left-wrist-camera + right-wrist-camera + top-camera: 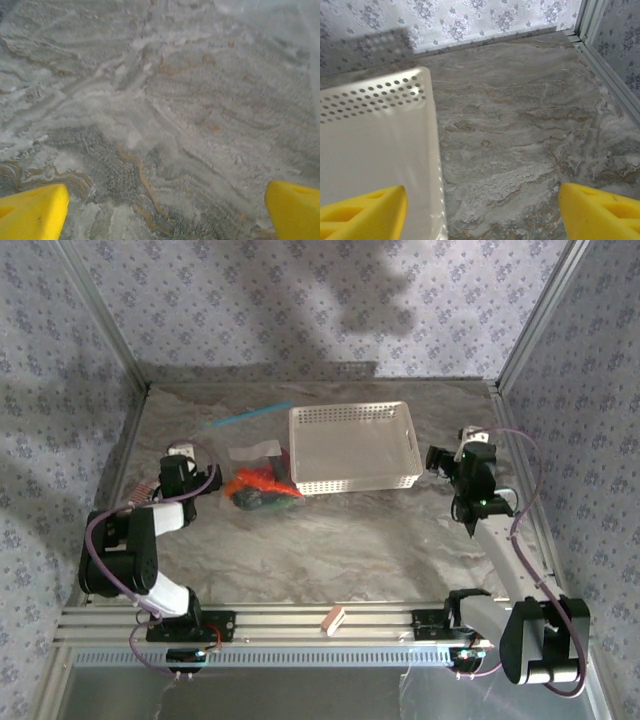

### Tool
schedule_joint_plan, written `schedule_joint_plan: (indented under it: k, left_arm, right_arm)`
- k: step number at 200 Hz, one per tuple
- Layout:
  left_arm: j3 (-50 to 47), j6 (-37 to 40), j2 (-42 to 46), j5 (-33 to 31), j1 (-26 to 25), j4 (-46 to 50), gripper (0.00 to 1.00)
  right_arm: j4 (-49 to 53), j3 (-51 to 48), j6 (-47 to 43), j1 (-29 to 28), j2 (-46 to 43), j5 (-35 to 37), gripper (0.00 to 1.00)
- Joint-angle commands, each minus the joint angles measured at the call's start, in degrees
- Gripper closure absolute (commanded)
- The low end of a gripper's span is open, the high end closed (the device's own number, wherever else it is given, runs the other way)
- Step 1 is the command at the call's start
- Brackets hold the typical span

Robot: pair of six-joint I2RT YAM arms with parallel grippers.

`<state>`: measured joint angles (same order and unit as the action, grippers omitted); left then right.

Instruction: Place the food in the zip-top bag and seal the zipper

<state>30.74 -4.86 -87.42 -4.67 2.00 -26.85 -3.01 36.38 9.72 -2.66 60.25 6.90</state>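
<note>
1. Spotted the crinkly clear plastic zip-top bag (250,452) lying on the grey marbled worktop (350,540), just left of the white perforated plastic basket (355,447), with its thin light-blue zipper strip (240,420) at the far end, toward the back wall.
2. Saw the small toy food pieces (260,487), red-orange bits over dark green ones, heaped at the bag's near end, right up against the basket's front-left corner. Looked tucked under the film, but couldn't tell for sure from overhead.
3. Found the left jaws spread wide just left of that heap, hovering over bare worktop and pinching nothing.
4. Found the right jaws spread apart too, just beside the basket's right wall, one side over the basket's corner and the other over bare worktop. Nothing gripped there either.
5. Figured the bag for featherlight, floppy and slick. Zero stiffness, so likely to skate or crumple when nudged, with the food apt to shift about inside once lifted.
6. Reckoned the mouth edge at the blue strip to be the best hold, being the one firmer bit. Probably worth pinning one end of the strip and pressing along it with the other jaws. Grabbing mid-film would likely just bunch plastic.
7. Guessed the toy pieces to be light, hard and a bit slippery. Better pinched across the middle than at a tapered end.
</note>
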Motion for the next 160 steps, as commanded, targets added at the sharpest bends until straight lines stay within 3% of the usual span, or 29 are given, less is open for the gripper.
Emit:
schedule_joint_plan:
  k: [1,32,48,59,69,105,141,160]
  left_arm:
    - [0.46,3.97,0.18,0.55,-1.85,-6.13,0.0]
    - [-4.04,4.44,1.24,1.0,-2.2,-13.14,0.0]
    - [-10.05,5.26,-1.57,1.91,-2.5,-27.72,0.0]
    - [-10.34,5.91,0.84,2.29,-2.95,-23.68,0.0]
    - [-10.76,6.01,-0.5,2.24,-2.98,-27.16,0.0]
    - [-10.4,6.0,-0.02,2.26,-3.01,-25.44,0.0]
    - [-10.42,5.86,0.05,2.47,-2.88,-25.24,0.0]
    - [-10.01,5.84,-0.04,2.6,-2.8,-24.55,0.0]
  right_arm:
    - [-9.63,-4.77,-2.9,-0.28,-0.49,3.12,0.18]
    - [-17.21,-9.83,-5.75,0.02,0.88,6.59,0.17]
    - [-19.78,-11.12,-6.61,0.59,2.57,6.47,0.17]
    - [-21.74,-11.95,-6.81,0.94,4.1,5.94,0.17]
    - [-24.58,-13.09,-6.93,1.07,5.58,5.42,0.17]
    - [-37.81,-16.85,-9.82,2.3,12.83,6.43,0.18]
    - [-43.4,-17.32,-7.17,5.43,20.29,2.58,0.18]
    - [-39.63,-13.51,-7.81,4.83,23.1,2.63,0.18]
